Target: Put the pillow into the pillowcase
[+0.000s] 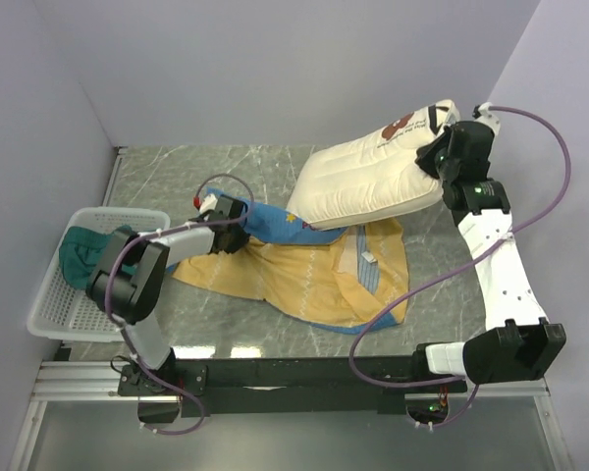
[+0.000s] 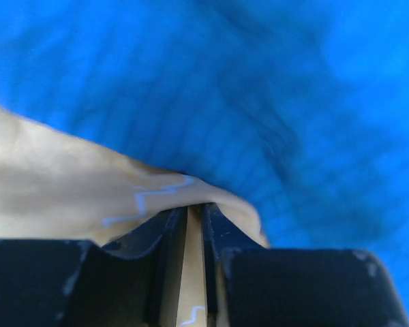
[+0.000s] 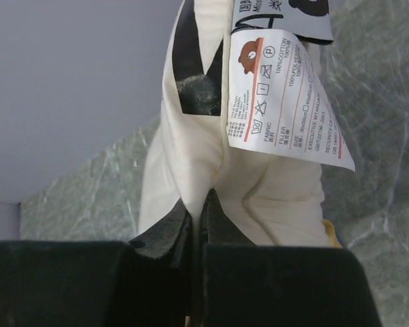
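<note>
- Plainly, the right jaws are pressed together on a thin pinch of the pillow (image 3: 259, 191) at one end. The bite is just beside the care tag (image 3: 279, 102), and it looks like only cover cloth is caught, not stuffing.
- Left jaws are almost together, clamped on a fold of the pillowcase (image 2: 54, 184). Yellow cloth shows in the slit between them, and blue cloth fills the view beyond.
- Handling, as I judge it:
  - The pillow is light, plump and soft, so it will sag and swing from a single pinch. A deeper bite at a corner or seam should hold better than the smooth face.
  - The pillowcase is thin and limp and may slip out of a grip. It is best taken by the hem of its mouth.
- In the top view the pillow sits at upper right, tilted.
  - The held end, with the bear print (image 1: 398, 126), is raised at upper right.
  - The other end rests low on the pillowcase near mid-frame.
  - Its long axis runs from upper right to lower left, with the low end leading.
- The pillowcase lies rumpled on the table (image 1: 226, 167), stretching from the left jaws at centre left towards lower right. I cannot tell where its mouth lies.
</note>
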`<action>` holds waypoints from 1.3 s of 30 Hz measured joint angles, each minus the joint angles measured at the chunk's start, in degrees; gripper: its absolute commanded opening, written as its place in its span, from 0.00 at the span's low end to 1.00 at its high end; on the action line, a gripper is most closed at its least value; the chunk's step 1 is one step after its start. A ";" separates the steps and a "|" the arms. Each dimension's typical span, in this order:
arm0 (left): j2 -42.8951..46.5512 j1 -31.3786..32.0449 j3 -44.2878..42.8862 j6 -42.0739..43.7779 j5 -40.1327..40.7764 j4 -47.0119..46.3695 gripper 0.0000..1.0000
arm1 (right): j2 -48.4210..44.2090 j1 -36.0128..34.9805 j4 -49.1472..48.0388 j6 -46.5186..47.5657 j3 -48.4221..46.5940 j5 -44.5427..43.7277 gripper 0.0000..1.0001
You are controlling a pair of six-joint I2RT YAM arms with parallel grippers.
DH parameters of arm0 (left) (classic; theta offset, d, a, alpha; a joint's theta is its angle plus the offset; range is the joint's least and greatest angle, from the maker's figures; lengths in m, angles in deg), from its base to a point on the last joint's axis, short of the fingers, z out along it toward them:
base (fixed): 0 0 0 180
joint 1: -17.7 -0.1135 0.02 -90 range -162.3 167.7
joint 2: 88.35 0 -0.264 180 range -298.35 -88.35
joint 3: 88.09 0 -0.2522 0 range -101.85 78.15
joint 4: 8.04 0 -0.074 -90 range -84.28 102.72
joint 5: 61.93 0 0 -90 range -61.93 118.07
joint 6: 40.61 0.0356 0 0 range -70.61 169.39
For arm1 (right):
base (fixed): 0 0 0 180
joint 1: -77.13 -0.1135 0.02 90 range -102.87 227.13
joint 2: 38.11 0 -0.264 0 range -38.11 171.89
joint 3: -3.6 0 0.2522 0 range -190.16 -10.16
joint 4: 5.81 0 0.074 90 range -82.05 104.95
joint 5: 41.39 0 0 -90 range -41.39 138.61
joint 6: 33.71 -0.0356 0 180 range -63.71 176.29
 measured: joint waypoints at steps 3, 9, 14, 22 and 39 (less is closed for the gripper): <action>-4.68 -3.21 -5.64 0.02 -1.01 0.52 0.19 | 0.79 0.00 1.29 -0.37 -4.37 -0.02 0.00; -12.26 -10.29 -15.45 -0.04 -3.32 1.60 0.16 | 6.58 0.83 5.07 -1.33 -19.82 0.66 0.00; -15.08 -15.54 -20.26 -0.07 -3.65 4.11 0.16 | 12.31 1.79 6.08 -1.70 -32.17 2.47 0.00; -14.71 -18.58 -21.53 0.26 -0.76 8.55 0.22 | 10.08 1.86 6.12 -1.68 -29.83 3.78 0.00; -1.49 -7.48 -20.20 15.69 -4.90 7.37 0.73 | -2.34 1.84 15.06 1.64 -32.48 -0.50 0.00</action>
